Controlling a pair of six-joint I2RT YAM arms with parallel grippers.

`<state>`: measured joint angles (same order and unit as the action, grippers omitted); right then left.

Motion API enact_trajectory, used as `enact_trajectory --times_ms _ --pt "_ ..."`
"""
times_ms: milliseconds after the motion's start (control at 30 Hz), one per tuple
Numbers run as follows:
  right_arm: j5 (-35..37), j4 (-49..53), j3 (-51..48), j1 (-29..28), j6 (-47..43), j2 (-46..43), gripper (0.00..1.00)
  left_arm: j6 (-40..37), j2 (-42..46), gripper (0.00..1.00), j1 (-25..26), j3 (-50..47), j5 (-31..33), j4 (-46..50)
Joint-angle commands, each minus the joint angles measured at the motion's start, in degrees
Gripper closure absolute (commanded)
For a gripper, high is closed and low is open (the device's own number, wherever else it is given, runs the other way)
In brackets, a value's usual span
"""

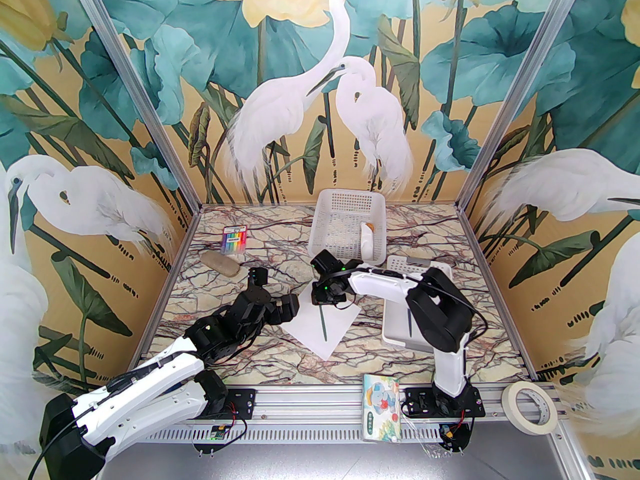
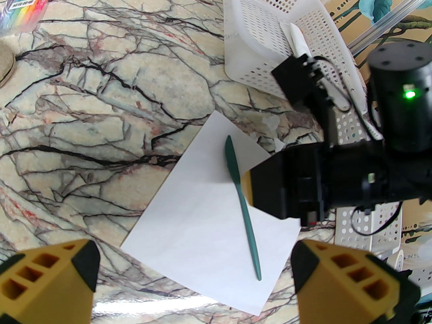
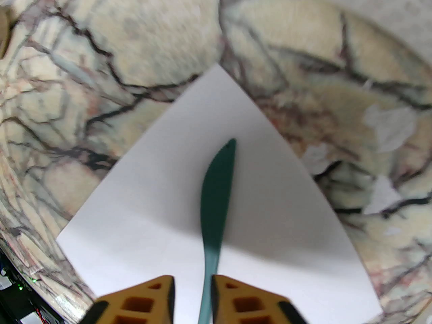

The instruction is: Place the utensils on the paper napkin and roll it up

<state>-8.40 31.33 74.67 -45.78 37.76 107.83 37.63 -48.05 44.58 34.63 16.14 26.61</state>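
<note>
Jaws of the right gripper (image 3: 192,282), arm angled down, stand slightly parted astride the teal plastic knife (image 3: 216,194) lying on the paper napkin (image 3: 152,197); left gripper (image 2: 195,262) hovers wide open, empty, beside the napkin

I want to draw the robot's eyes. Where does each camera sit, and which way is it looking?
Top external: high behind the robot, looking down at the marble table; left arm and right arm show, bases at the bottom.
Left wrist: on the left arm, looking down past its wide-open left hand at the napkin; the right arm shows too.
Right wrist: on the right arm, low over the napkin; the right hand straddles the green utensil.
Shared: both wrist views see that utensil lying on the napkin.
</note>
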Motion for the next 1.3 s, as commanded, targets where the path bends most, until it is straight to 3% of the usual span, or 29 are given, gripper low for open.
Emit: enact_trajectory --times_ms 0,167,300,667,900,1267 --pt "3.2 3.4 -0.6 0.7 -3.2 -7.7 0.67 -1.5 2.2 0.01 -0.4 0.6 0.0 -2.3" --pt "8.4 9.8 -2.1 3.4 -7.1 -15.5 0.61 -3.9 4.9 0.01 -0.4 -1.9 -0.1 -8.6" --pt "11.8 14.3 -5.1 8.4 -9.5 -23.1 0.58 -11.3 8.4 0.01 -0.3 -2.2 0.1 -13.7" --pt "13.2 21.6 -17.1 28.7 -14.1 -37.1 0.53 -33.8 11.6 0.0 -0.4 -0.5 -0.5 -25.0" --pt "7.6 18.2 -21.8 40.7 -18.9 -33.6 0.54 -43.5 10.0 0.01 -0.4 -1.8 -3.2 -31.1" --pt "8.8 14.1 -19.6 43.8 -20.6 -18.9 0.59 -48.6 4.2 0.01 -0.3 -1.9 -8.8 -31.2"
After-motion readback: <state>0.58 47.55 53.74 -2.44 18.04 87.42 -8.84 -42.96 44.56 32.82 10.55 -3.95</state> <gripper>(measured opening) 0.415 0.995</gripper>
